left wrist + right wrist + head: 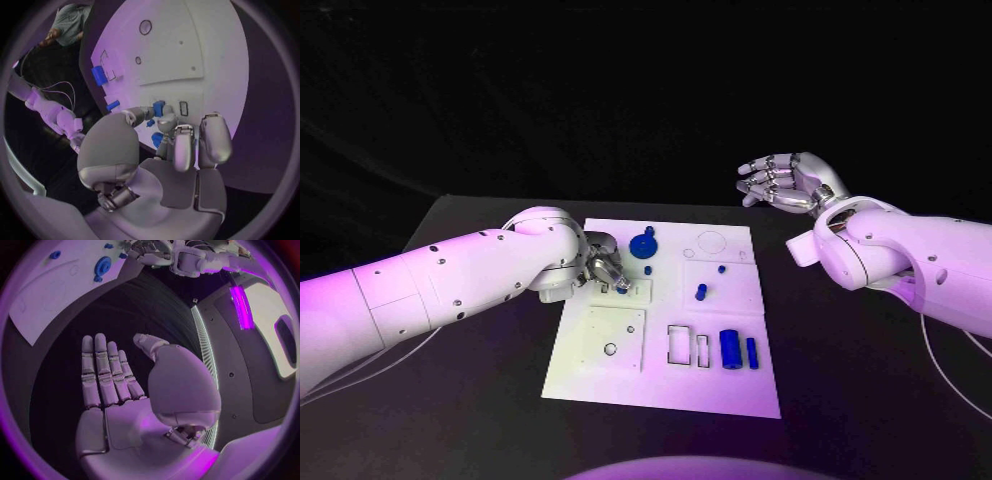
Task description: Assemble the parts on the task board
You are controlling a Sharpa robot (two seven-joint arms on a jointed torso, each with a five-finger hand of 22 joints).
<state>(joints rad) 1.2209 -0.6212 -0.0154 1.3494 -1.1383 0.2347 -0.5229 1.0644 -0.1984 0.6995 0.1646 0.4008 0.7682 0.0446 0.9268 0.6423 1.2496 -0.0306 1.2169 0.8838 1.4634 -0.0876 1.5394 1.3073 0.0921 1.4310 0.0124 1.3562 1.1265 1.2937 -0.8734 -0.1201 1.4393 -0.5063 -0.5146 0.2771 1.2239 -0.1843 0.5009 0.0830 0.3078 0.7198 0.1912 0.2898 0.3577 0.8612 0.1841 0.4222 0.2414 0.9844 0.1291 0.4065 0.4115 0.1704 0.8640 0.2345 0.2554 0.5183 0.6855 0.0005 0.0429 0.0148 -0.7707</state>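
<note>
The white task board (pixel 668 385) lies in the middle of the black table. My left hand (pixel 604 270) is low over the board's left side and is opening above a small blue part (pixel 159 107), close to a small rectangular slot (pixel 184 108). A round blue part (pixel 643 245) stands just beyond that hand. Small blue pieces (pixel 701 292) lie mid-board, and two blue cylinders (pixel 730 350) lie near the front right. My right hand (pixel 788 182) hangs open above the table past the board's far right corner, its palm (pixel 125 405) bare.
A square plate (pixel 609 338) with a round hole sits at the board's front left, and rectangular outlines (pixel 678 344) lie beside the cylinders. A circle outline (pixel 711 243) marks the far right of the board. Bare black table surrounds the board.
</note>
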